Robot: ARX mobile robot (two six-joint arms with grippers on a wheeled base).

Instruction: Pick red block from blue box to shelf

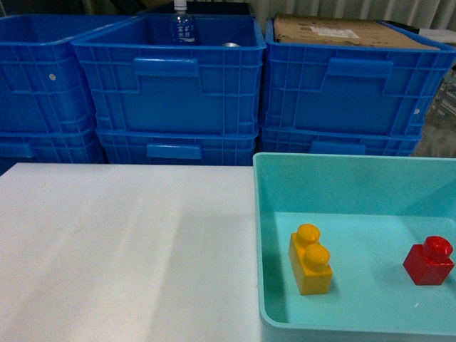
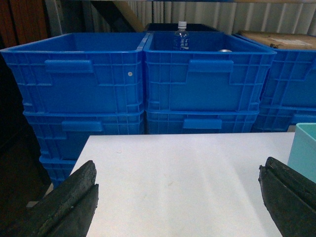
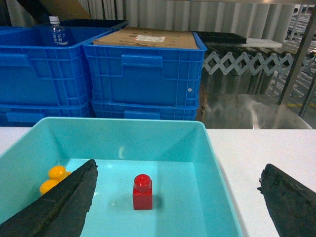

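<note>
The red block [image 1: 429,261] stands upright on the floor of the blue box [image 1: 258,214], a pale turquoise tub at the right of the white table. Seen from the right wrist, the red block [image 3: 142,192] sits mid-floor of the blue box [image 3: 219,173]. My right gripper [image 3: 178,168] hovers open before and above it, holding nothing. My left gripper [image 2: 180,168] is open over bare table, left of the tub's corner [image 2: 303,148]. Steel uprights and a shiny deck of the shelf [image 3: 237,111] show behind the table on the right. Neither gripper appears in the head view.
A yellow two-stud brick [image 1: 311,260] lies in the tub's left part. Dark blue ribbed crates [image 1: 171,92] are stacked behind the white table [image 1: 128,249]; one holds a water bottle [image 1: 182,25], another carries cardboard [image 1: 342,32]. A folding lattice barrier [image 3: 247,61] stands far right.
</note>
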